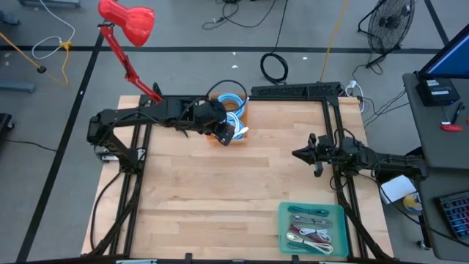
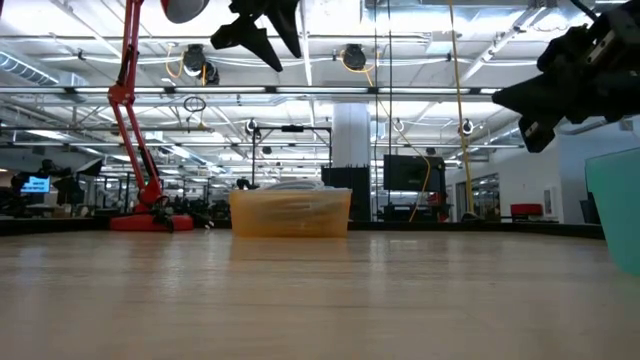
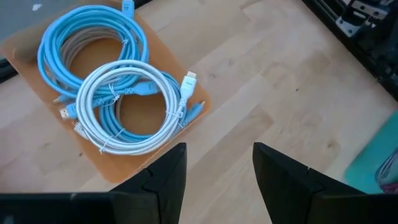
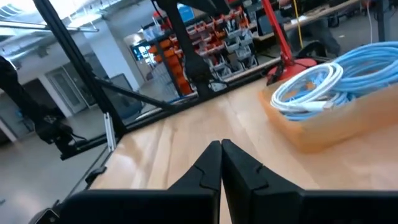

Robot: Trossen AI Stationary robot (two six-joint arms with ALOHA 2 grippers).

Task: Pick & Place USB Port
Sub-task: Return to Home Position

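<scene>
An orange tray (image 1: 240, 126) stands at the table's far middle and holds coiled USB cables: a white coil (image 3: 130, 112) lying on blue coils (image 3: 87, 43). My left gripper (image 3: 219, 155) hangs open above the tray's near side, with nothing between its fingers. In the high view it shows at the tray's near side (image 1: 229, 133). My right gripper (image 1: 297, 154) waits shut at the table's right side, pointing level toward the left, well clear of the tray (image 4: 336, 124). A white USB plug (image 3: 188, 81) sticks out at the white coil's edge.
A teal tray (image 1: 314, 229) with more cables sits at the near right corner. A red desk lamp (image 1: 128, 22) reaches over the far left. Black frame rails (image 1: 333, 132) run along both sides. Bare wood (image 1: 220, 191) lies between the two trays.
</scene>
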